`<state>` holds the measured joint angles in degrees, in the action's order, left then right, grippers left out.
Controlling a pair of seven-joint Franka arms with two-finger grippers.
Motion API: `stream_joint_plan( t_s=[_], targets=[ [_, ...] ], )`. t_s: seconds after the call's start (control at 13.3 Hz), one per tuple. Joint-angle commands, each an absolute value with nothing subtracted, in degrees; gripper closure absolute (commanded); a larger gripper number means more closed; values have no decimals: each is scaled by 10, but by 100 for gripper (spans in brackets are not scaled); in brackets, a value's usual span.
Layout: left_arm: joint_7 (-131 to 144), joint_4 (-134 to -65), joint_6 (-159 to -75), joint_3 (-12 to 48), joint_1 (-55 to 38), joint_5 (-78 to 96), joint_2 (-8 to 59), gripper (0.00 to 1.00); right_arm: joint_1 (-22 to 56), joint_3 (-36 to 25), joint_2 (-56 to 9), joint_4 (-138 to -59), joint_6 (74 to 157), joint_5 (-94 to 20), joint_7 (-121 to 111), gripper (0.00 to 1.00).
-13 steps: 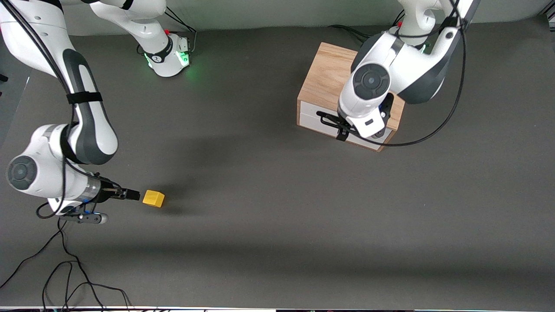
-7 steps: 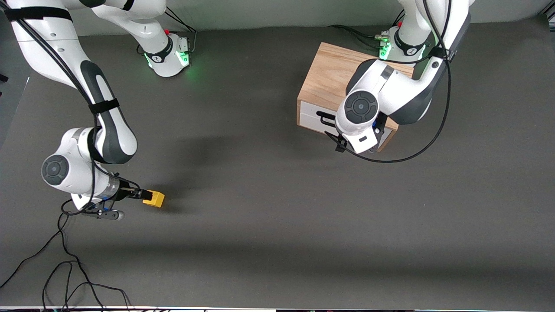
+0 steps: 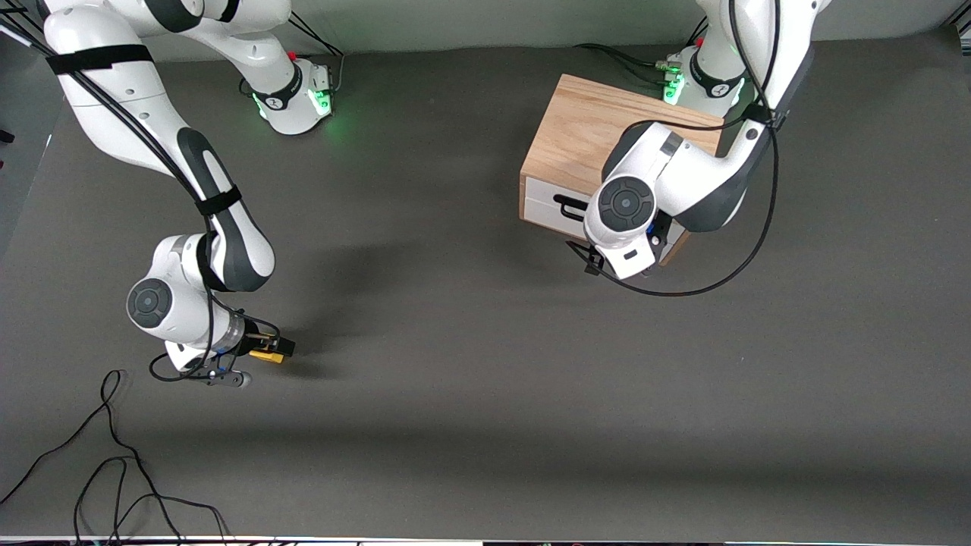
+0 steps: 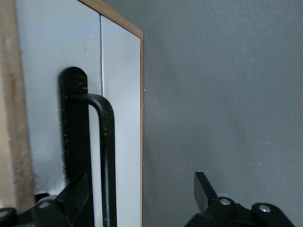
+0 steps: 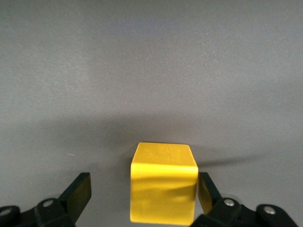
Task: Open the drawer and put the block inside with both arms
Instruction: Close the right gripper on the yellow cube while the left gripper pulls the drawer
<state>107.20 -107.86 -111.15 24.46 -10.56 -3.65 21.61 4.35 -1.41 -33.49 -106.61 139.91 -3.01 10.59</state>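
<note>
One yellow block (image 5: 163,183) on the grey table (image 3: 485,394) toward the right arm's end, straddled by the right gripper (image 5: 142,191) with fingers spread, one oak cabinet (image 3: 584,133) with its white drawer (image 4: 120,127) closed, left gripper (image 4: 137,196) spread around the black bar handle (image 4: 106,156).

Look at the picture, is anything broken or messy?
No, nothing stands out. The yellow block sits flat between the right pincer's open fingers, and the left pincer is open around the shut drawer's black handle.
</note>
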Motion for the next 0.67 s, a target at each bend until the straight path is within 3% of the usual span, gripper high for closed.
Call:
stream_joint_plan(
  t_s=[0.0,0.15,0.6],
  targets=[
    [1085,-1064,-1119,243,-112,-47,231,0,43,-16,-337,-1066,1409,-23,122,0],
    [1085,-1063,-1122,244,-112,-47,234,0,43,-16,-339,-1068,1412,-23,122,1],
    [1085,-1051,-1132,244,-112,-65,236,0,42,-21,-338,-1070,1417,-23,115,32]
  ],
)
